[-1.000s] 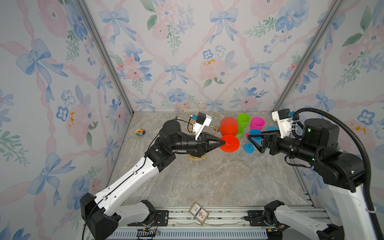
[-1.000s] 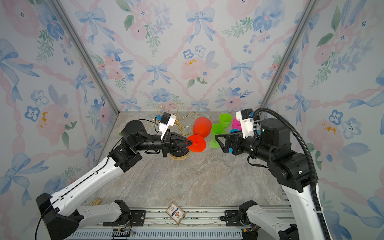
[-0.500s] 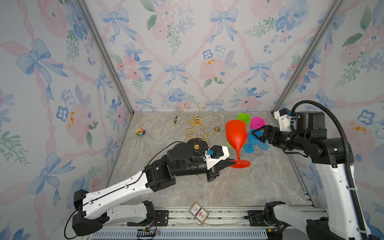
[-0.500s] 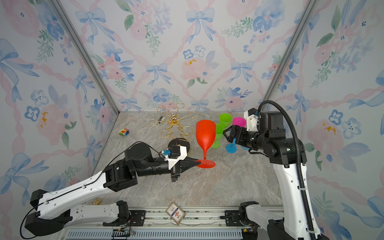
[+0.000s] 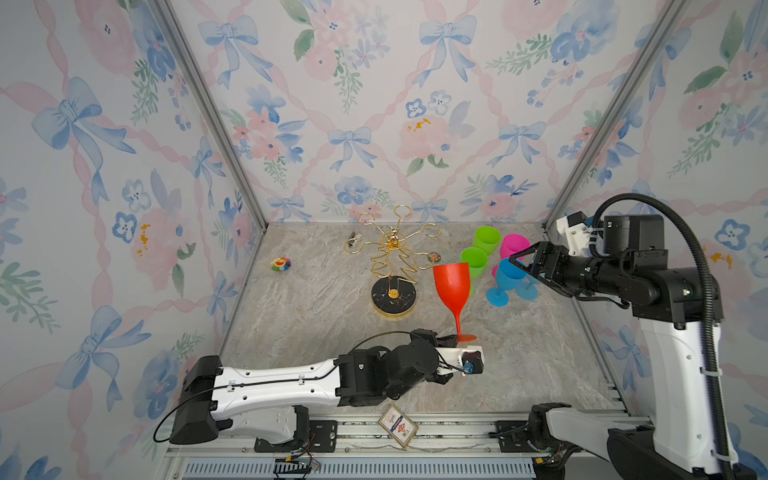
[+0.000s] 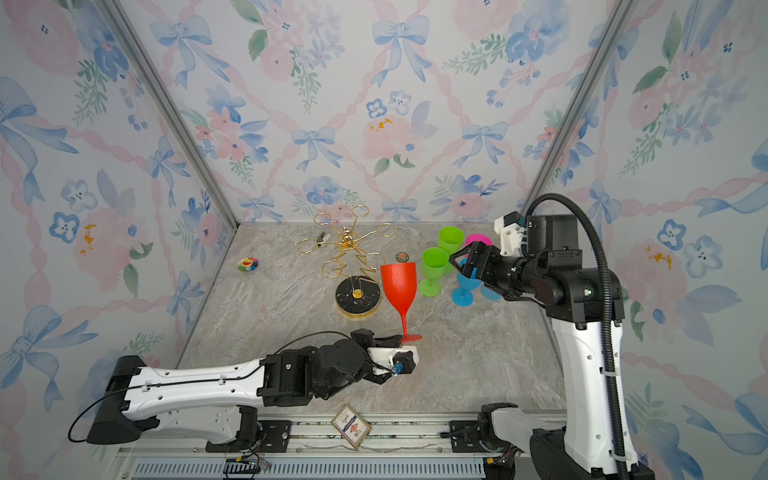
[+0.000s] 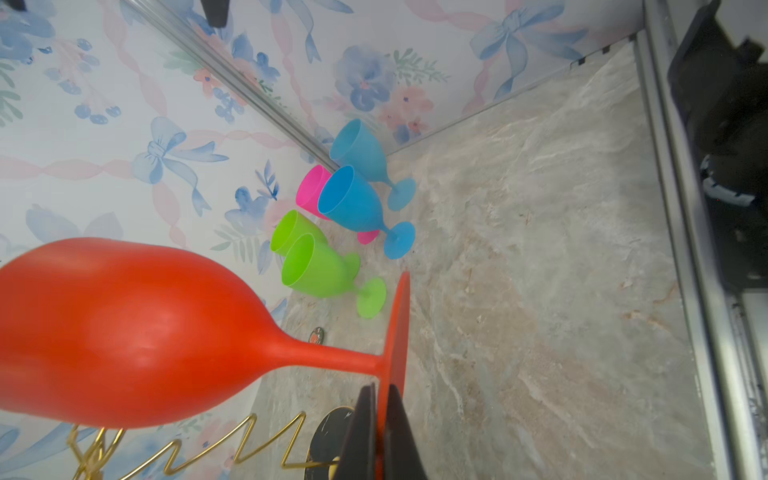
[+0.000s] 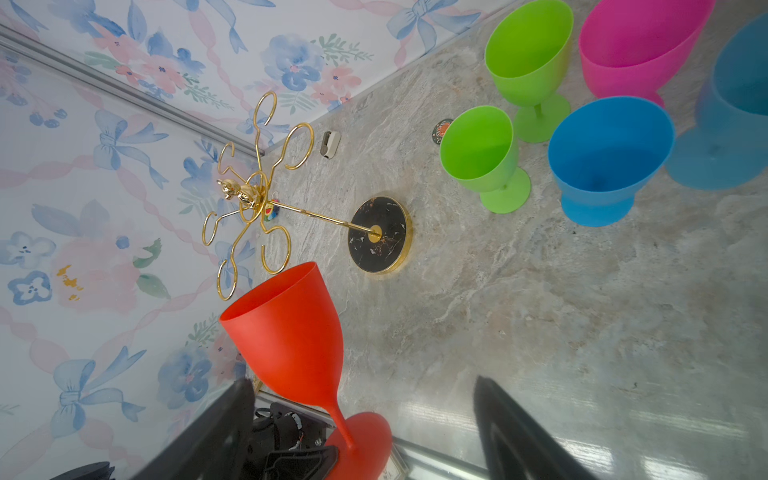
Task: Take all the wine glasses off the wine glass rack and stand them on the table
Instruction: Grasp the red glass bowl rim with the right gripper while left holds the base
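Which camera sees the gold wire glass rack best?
The right wrist view: the gold wire wine glass rack shows large and whole, six loops, stem and round black base. Both top views show it whole, but smaller. The left wrist view catches only some zigzag wire and part of the base.

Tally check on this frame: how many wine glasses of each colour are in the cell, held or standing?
Red wine glass: 1
Green wine glasses: 2
Blue wine glasses: 2
Pink wine glass: 1
Total: 6
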{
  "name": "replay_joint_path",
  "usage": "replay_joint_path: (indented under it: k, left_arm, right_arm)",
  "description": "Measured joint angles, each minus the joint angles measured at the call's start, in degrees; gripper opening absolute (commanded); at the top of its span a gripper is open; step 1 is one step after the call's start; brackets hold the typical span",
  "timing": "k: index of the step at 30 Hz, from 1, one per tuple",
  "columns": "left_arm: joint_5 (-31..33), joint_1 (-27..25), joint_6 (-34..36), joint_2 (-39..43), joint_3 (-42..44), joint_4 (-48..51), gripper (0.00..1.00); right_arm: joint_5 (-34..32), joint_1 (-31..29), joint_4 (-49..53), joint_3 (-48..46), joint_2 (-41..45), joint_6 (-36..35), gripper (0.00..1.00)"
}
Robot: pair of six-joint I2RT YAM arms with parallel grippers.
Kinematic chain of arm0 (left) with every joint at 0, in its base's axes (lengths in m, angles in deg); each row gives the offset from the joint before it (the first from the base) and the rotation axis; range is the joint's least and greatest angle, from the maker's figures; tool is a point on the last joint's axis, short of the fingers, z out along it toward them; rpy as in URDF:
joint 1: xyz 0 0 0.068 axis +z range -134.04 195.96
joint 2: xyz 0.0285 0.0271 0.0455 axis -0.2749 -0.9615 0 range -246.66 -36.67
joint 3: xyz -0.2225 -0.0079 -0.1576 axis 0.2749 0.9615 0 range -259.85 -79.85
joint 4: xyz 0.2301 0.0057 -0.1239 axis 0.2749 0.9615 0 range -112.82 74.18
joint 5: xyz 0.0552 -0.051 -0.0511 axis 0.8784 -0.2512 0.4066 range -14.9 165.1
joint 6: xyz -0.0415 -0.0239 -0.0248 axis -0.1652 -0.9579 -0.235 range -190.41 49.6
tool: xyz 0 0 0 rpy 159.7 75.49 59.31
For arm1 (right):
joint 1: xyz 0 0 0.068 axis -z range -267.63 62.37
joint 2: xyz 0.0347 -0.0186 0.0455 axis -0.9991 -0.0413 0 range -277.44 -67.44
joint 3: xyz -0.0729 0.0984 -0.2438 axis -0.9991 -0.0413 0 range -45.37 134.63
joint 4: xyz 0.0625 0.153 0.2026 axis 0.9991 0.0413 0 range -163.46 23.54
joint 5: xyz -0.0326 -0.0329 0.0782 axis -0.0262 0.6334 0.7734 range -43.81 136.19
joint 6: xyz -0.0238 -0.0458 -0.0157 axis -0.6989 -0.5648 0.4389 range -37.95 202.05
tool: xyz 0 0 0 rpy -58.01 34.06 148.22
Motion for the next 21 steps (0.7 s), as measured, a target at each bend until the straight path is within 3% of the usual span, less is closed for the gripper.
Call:
replay_joint_path:
  k: [11, 21]
  left_arm:
    - [14.97, -3.63, 20.02, -0.63, 10.88, -17.57, 0.00]
    - [19.02, -3.69, 32.74, -5.57, 13.42, -26.77, 0.00]
  right_arm:
    - [0.96, -6.86, 3.89, 6.40, -5.88, 0.22, 0.81]
    - [-0.11, -15.30, 15.06, 24.94, -18.58, -2.45, 0.73]
